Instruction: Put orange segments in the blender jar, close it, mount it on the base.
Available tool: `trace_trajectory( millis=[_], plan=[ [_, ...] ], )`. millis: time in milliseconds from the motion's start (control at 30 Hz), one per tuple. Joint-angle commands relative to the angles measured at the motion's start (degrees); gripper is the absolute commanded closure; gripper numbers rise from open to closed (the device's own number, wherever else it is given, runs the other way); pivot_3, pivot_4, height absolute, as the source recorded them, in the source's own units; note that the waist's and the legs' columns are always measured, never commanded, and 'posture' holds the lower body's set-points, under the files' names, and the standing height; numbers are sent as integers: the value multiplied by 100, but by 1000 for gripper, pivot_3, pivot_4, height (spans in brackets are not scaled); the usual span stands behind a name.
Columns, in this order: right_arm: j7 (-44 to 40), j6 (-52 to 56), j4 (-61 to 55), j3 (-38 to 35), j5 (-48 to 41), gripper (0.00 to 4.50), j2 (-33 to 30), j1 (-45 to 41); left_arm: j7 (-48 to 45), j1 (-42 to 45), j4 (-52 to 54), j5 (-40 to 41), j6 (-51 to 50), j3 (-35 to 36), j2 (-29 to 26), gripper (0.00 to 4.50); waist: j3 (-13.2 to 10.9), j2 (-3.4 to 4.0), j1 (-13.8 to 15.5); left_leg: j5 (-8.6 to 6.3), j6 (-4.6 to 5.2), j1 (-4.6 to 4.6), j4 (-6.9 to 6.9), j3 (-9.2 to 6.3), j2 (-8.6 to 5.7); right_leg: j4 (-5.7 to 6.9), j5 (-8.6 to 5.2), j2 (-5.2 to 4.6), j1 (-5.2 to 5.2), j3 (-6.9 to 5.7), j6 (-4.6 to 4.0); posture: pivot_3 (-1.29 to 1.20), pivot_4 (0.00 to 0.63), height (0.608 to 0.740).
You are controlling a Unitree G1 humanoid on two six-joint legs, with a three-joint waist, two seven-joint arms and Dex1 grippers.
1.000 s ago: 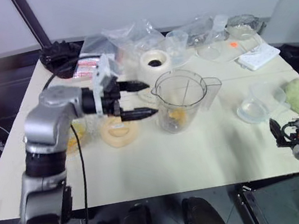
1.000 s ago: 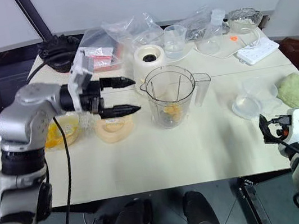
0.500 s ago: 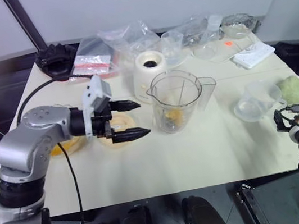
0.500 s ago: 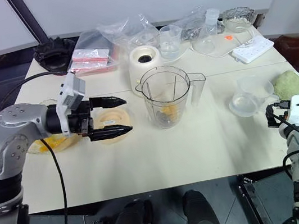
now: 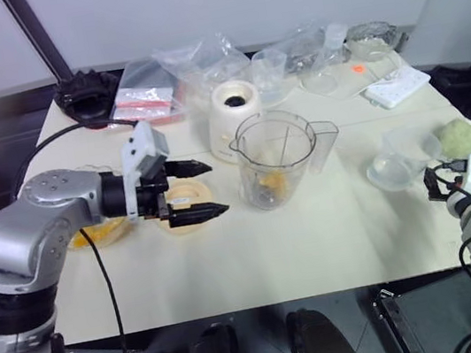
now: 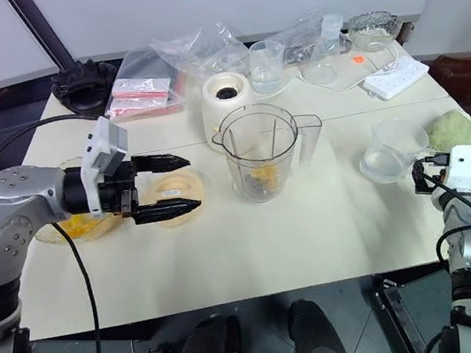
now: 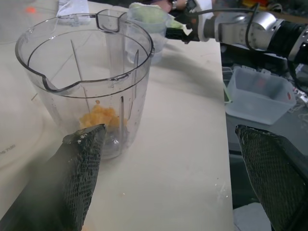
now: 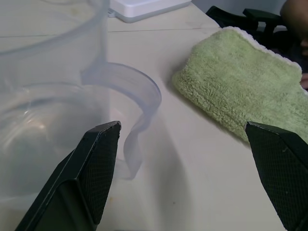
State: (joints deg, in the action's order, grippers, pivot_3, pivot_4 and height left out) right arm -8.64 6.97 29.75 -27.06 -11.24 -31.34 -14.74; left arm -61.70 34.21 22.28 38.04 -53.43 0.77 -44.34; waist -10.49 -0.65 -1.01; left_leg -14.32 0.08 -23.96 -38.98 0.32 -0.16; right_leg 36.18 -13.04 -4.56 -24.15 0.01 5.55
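One blender jar (image 6: 258,152) is standing on the table, one cream base (image 6: 228,99) behind it. Two clear measuring cups (image 6: 268,66) are showing, one green cloth (image 6: 463,135), one white power strip (image 6: 397,76), and perhaps three orange segments (image 7: 98,117), clumped together.

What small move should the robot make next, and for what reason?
Probably ease the open right gripper forward around the curved handle of the small clear plastic cup: yellow-orange segments lie in the tall clear uncovered blender jar, and this handle stands just ahead of the gripper's fingers.
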Motion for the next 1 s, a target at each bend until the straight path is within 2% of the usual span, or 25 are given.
trace_trajectory(
  millis=[33, 167, 200, 267, 467, 500, 700, 1000],
  plan=[
    [-41, -454, 710, 49, 138, 214, -290, -423, 42, 23, 127, 151, -9, 78, -106, 40, -1, 0, -6, 0, 0, 2, 0, 1, 0, 0, 0, 0, 1, 1, 0, 0, 150, 740],
    [-72, -890, 1652, 204, 267, 214, -413, -935, 3, -75, 156, 245, -45, 138, -303, 40, -1, -1, -22, 0, 0, 5, 3, 5, -1, -1, 0, 1, 1, 3, 0, 0, 150, 740],
    [-78, -993, 1861, 234, 287, 476, -438, -1053, -1, -106, 157, 255, -43, 155, -368, 9, -2, -2, -30, 0, 0, 5, 5, 6, -1, -1, 0, 1, 1, 3, 0, 0, 150, 740],
    [-85, -1179, 2216, 283, 315, 1121, -477, -1258, 4, -175, 146, 260, -37, 197, -494, 0, -3, -1, -36, 0, 0, 9, 8, 9, -1, -1, 0, 3, 1, 5, 0, 0, 150, 740],
    [-57, -1535, 2688, 353, 274, 4116, -481, -1544, 86, -328, 134, 337, -18, 319, -699, 0, -6, 0, -2, 0, 0, 10, 10, 10, 0, -4, -1, 1, 3, 9, 0, 0, 150, 740],
    [-61, -1566, 2715, 366, 269, 4465, -473, -1558, 104, -341, 130, 343, -5, 322, -719, 0, -6, 0, -8, 0, 0, 10, 10, 10, -1, -6, -1, 0, 5, 9, 0, 0, 150, 740],
    [-252, -1657, 2649, 420, 217, 4465, -438, -1635, 171, -309, 21, 296, 84, 317, -757, 0, -8, -2, -18, 0, 0, 15, 10, 12, -1, -11, -1, 0, 11, 13, 0, 0, 150, 740],
    [-583, -1327, 1007, 867, 497, 4465, -921, -1948, 88, -120, -587, 154, 338, 437, -966, 0, -38, 26, -119, 0, 0, 26, 21, 19, 0, -2, 0, 2, 8, 18, 3, 0, 150, 740]
  ],
)
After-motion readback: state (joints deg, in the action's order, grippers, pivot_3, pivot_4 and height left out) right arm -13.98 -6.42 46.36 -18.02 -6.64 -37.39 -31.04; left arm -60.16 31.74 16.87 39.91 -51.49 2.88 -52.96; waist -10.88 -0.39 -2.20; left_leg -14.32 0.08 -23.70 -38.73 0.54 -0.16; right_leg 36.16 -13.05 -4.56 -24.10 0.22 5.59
